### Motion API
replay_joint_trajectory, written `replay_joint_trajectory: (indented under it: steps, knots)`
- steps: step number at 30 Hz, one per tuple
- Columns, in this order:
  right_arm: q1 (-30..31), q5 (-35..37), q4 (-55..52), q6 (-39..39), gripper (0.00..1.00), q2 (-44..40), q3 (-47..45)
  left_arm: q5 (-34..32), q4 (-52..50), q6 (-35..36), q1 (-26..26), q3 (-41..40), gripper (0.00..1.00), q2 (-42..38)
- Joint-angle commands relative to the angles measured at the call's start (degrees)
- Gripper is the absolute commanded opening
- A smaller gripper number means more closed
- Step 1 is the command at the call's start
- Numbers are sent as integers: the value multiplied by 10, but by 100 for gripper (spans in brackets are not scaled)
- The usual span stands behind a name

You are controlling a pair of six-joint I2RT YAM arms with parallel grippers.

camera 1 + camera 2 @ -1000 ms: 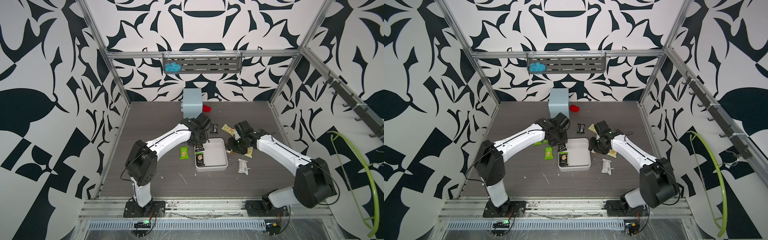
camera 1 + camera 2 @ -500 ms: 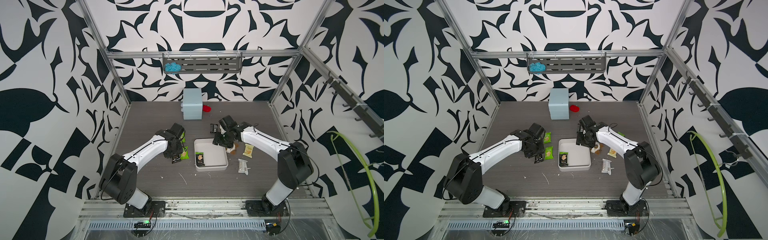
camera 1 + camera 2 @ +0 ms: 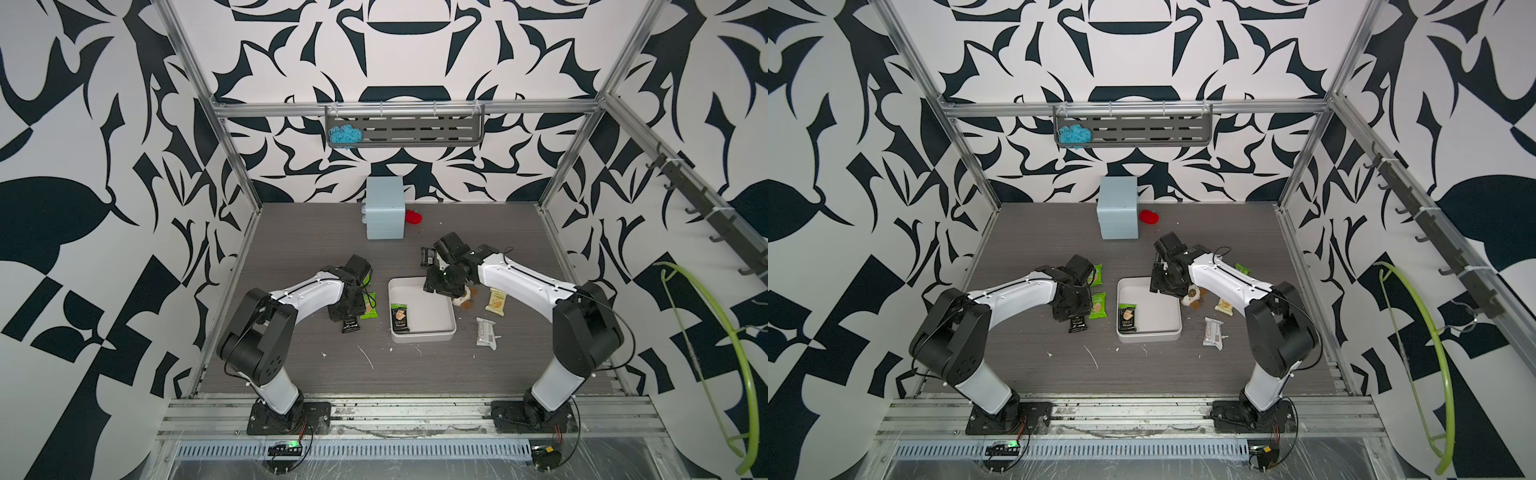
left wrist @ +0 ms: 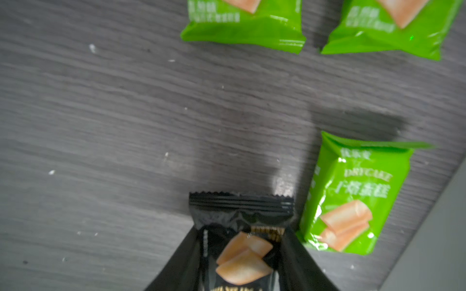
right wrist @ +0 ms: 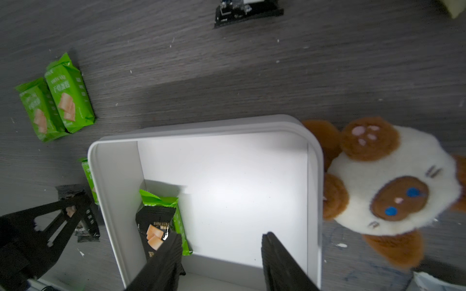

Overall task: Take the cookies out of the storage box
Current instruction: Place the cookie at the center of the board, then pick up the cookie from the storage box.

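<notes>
Against the near left corner of the storage box [image 3: 422,336], a black packet [image 3: 400,318] lies on a green packet [image 5: 180,221]; the right gripper [image 5: 222,236] hovers over the box's far right part, jaws apart with nothing between them; just left of the box, the left gripper [image 3: 348,316] is closed on a second black packet [image 4: 243,262]; a loose green packet [image 4: 353,201] lies just beside it on the table [image 3: 291,249]; a plush toy [image 3: 463,300] rests against the box's right wall; a cream-yellow packet [image 3: 497,300] and a white packet [image 3: 486,332] lie further right.
</notes>
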Motion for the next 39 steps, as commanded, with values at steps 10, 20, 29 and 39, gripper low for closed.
replay_joint_trajectory:
  steps: [10,20,29,39]
  knots:
    - [1,30,-37,-26,57,-91,-43,-10,-24,-5,2,28,66,-3]
    - [1,20,-38,-43,57,-146,-93,-63,-88,-111,-102,95,68,-79]
    - [-21,4,-37,-58,57,-215,-149,-124,-157,-200,-261,238,68,38]
    - [-126,-58,-57,-110,57,-278,-196,-112,-231,-236,-310,367,69,196]
